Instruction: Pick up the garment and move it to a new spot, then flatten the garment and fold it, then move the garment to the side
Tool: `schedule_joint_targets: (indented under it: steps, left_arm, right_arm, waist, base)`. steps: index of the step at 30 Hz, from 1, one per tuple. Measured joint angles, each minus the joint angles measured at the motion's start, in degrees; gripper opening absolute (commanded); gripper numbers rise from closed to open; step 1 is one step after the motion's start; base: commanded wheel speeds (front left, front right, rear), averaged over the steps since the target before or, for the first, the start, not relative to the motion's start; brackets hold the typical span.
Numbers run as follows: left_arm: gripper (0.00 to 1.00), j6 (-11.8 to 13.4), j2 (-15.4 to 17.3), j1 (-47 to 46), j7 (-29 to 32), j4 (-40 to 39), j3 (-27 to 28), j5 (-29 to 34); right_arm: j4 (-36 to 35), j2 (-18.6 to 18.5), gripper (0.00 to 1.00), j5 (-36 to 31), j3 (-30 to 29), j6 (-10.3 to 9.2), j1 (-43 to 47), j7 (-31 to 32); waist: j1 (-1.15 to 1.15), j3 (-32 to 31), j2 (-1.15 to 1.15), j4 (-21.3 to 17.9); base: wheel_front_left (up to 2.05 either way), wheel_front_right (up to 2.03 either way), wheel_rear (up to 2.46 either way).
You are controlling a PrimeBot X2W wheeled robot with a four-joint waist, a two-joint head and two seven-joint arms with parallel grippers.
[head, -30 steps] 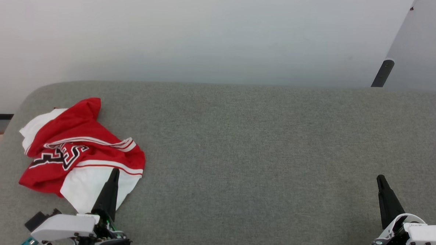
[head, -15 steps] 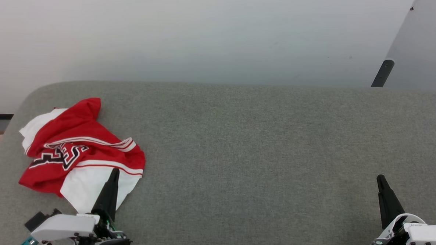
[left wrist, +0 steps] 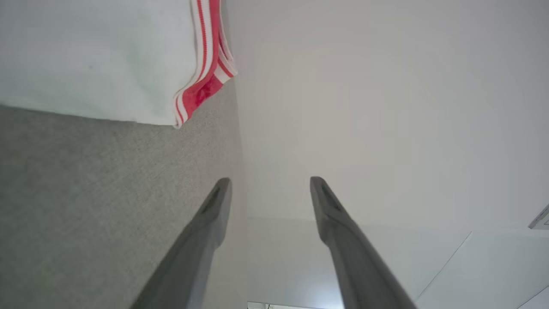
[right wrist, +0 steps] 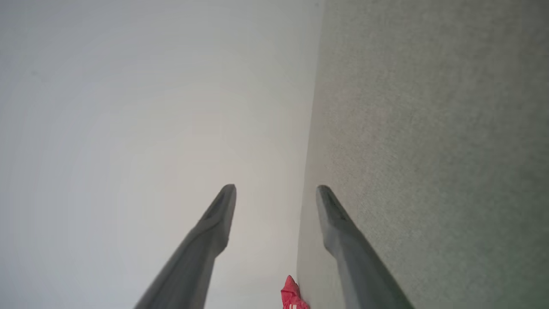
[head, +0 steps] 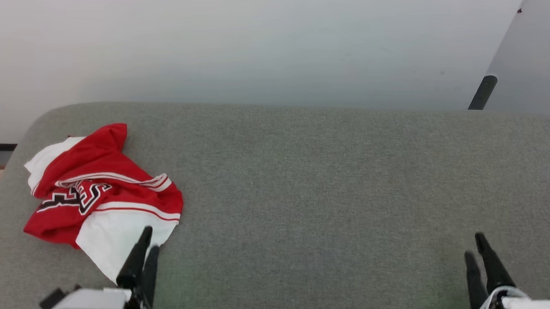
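The left gripper (head: 151,238) stood with its two dark fingers spread and nothing between them, at the near edge of the grey fabric surface (head: 324,184), just beside the white part of the garment (head: 101,188). The right gripper (head: 474,246), likewise spread and empty, was towards the near right corner. The garment lay crumpled by the left edge, its lettering partly showing.
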Motion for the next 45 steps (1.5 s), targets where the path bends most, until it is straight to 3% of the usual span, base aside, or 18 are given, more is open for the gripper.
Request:
schedule_joint_targets:
  steps: [8, 14, 33, 45]
  left_arm:
    - [1.0, 0.02, 1.3, 0.9, -1.19, 0.53, 0.02, 1.34]
    - [1.0, 0.02, 3.66, 0.84, -3.35, 0.14, -0.82, 5.36]
    - [1.0, 0.38, 7.04, 0.27, -8.12, -2.86, -1.04, 29.05]
    - [1.0, 0.36, 8.77, 0.68, -10.39, -3.59, -1.93, 40.74]
  right_arm:
    - [1.78, 0.2, 1.0, -1.13, 1.56, -0.01, -0.05, -1.89]
    - [2.3, 0.13, 1.0, -6.97, 2.34, -0.01, -1.9, -3.54]
    - [2.54, 0.11, 1.0, -30.42, 5.3, -0.01, -4.74, -8.04]
    - [3.03, 0.08, 1.0, -45.35, 6.66, -0.01, -5.92, -10.34]
  waist:
    - [0.0, -0.01, 0.0, 0.05]
    - [0.0, -0.02, 0.0, 0.13]
    - [0.0, -0.02, 0.0, 0.24]
    - [0.0, -0.06, 0.0, 0.13]
  base:
    - [0.0, 0.0, 0.0]
    - [0.0, 0.0, 0.0]
    - [0.0, 0.0, 0.0]
    - [0.0, 0.0, 0.0]
